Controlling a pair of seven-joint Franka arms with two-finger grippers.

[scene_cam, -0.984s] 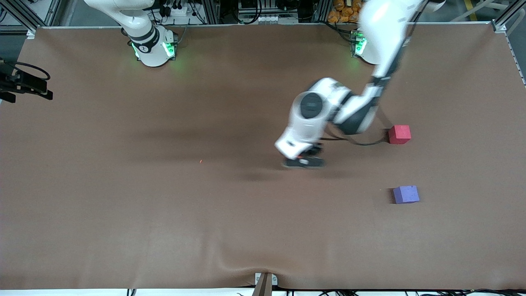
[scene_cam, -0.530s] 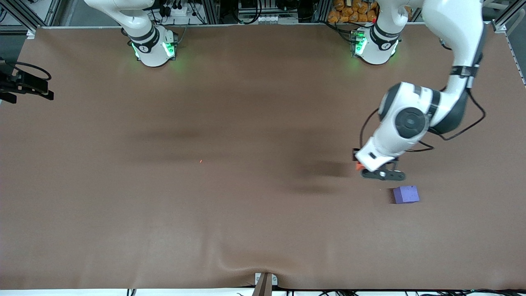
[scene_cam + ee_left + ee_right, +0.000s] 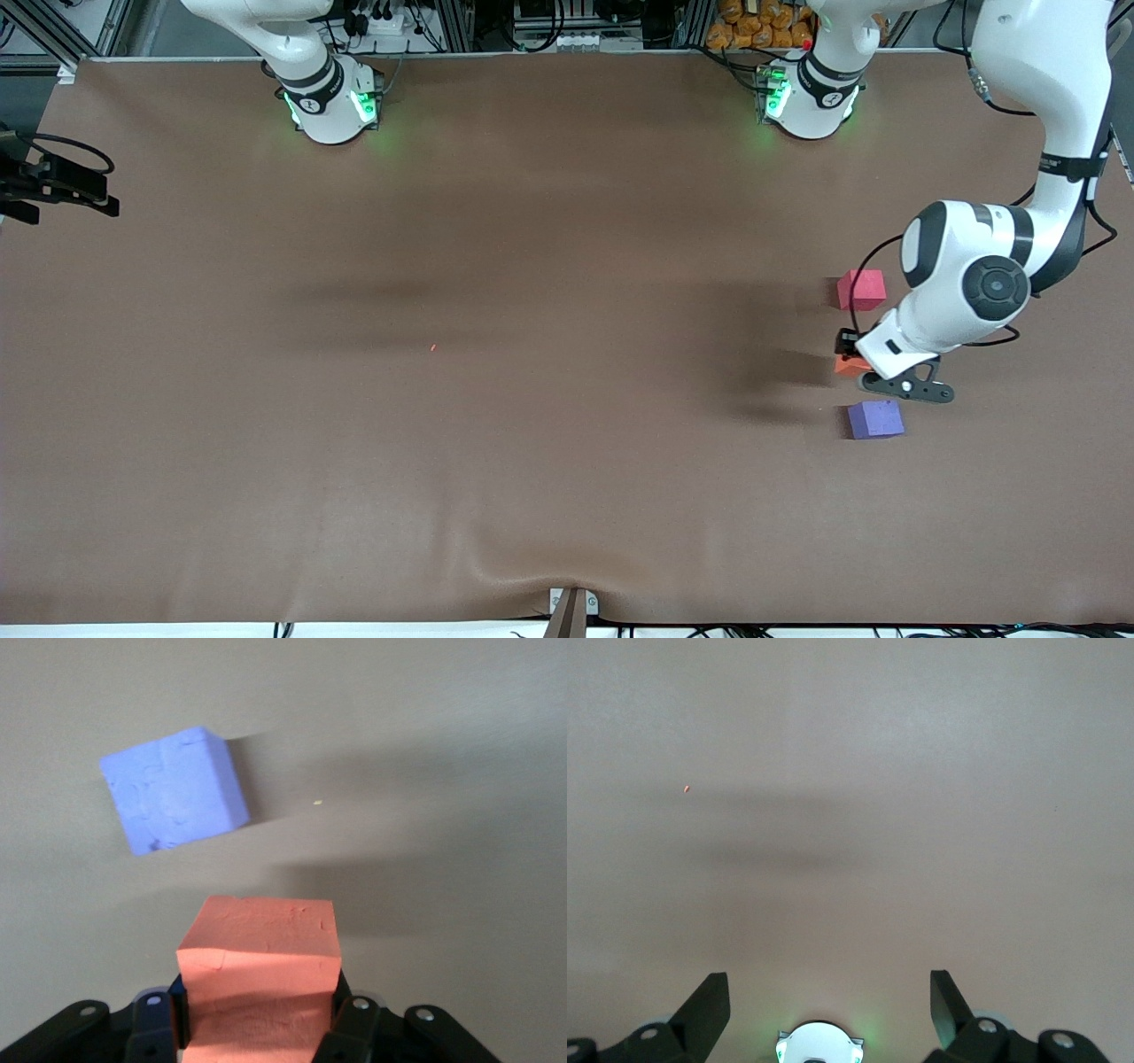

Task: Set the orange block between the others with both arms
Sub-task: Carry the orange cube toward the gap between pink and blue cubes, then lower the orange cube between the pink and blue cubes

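The orange block [image 3: 849,364] is gripped between the closed fingers of the left gripper [image 3: 257,1028] and is held up over the brown table [image 3: 496,425], above the gap between the red block [image 3: 861,290] and the purple block [image 3: 875,419], toward the left arm's end. The right gripper [image 3: 829,997] is seen with its fingers wide apart and empty, waiting over bare table surface near its base.
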